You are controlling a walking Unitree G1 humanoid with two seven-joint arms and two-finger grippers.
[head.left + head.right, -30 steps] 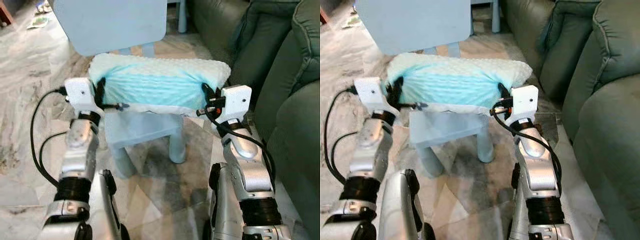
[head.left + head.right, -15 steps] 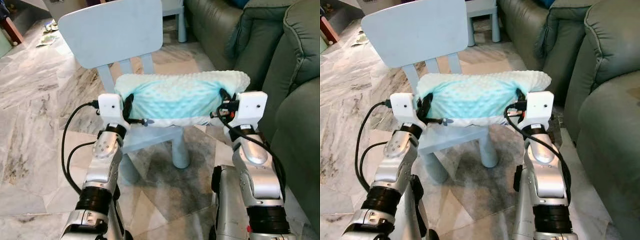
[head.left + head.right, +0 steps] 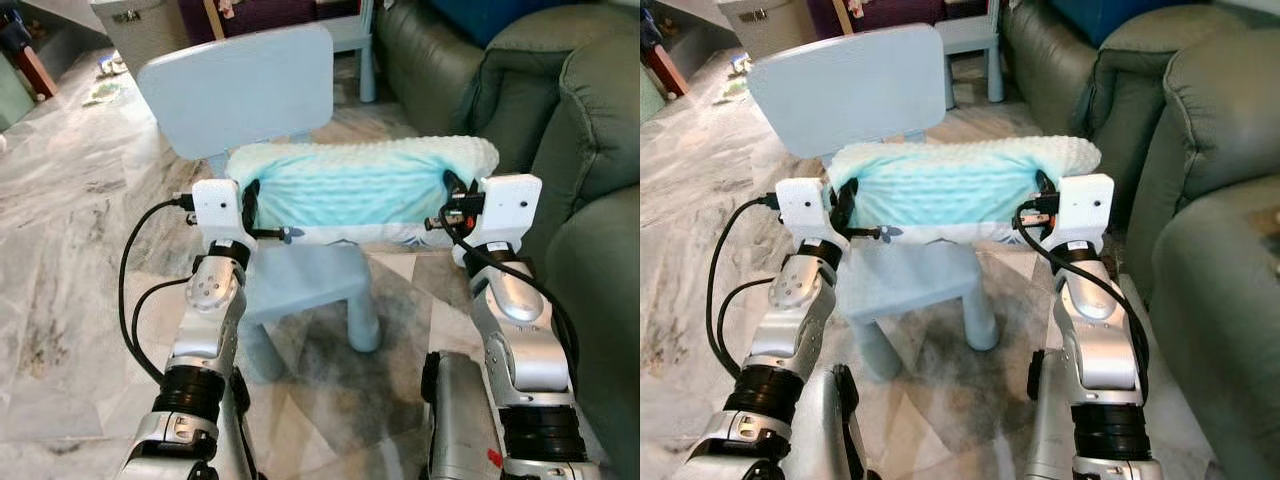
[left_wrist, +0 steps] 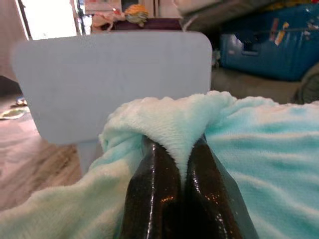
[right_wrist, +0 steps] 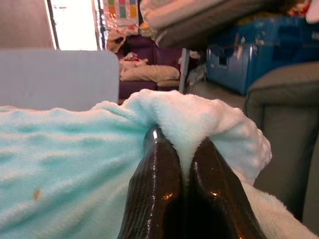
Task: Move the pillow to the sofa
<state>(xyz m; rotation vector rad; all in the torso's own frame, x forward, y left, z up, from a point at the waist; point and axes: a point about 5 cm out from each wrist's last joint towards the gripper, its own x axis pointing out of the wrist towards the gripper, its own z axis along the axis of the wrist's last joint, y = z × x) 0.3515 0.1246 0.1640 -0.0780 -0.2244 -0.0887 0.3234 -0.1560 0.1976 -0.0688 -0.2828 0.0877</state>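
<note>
- A grey-and-white marbled stone floor [image 3: 60, 260] spread out on the left, with a grey lidded bin [image 3: 140, 28] standing at the far edge, partly cut off by the frame.
- The left end effector [image 3: 250, 205] was clamped on a fold of the pale mint-green dimpled fleece pillow [image 3: 350, 190], its two black fingers [image 4: 154, 194] pressed together with fabric pinched between them.
- The pillow hung between the two end effectors, held above the seat of a small light-blue plastic child's chair [image 3: 240, 95]; whether it touched the seat could not be made out.
- The chair stood directly under and behind the pillow, its backrest rising just beyond; the seat was largely in view below the pillow.
- The right end effector [image 3: 452, 200] was likewise clamped on the pillow's other end, fingers [image 5: 159, 189] squeezed on a bunched fold.
- A dark green leather sofa [image 3: 590, 150] stood on the right, near the right arm, its outer side cut off.
- The blue item behind the sofa was a plastic box.
</note>
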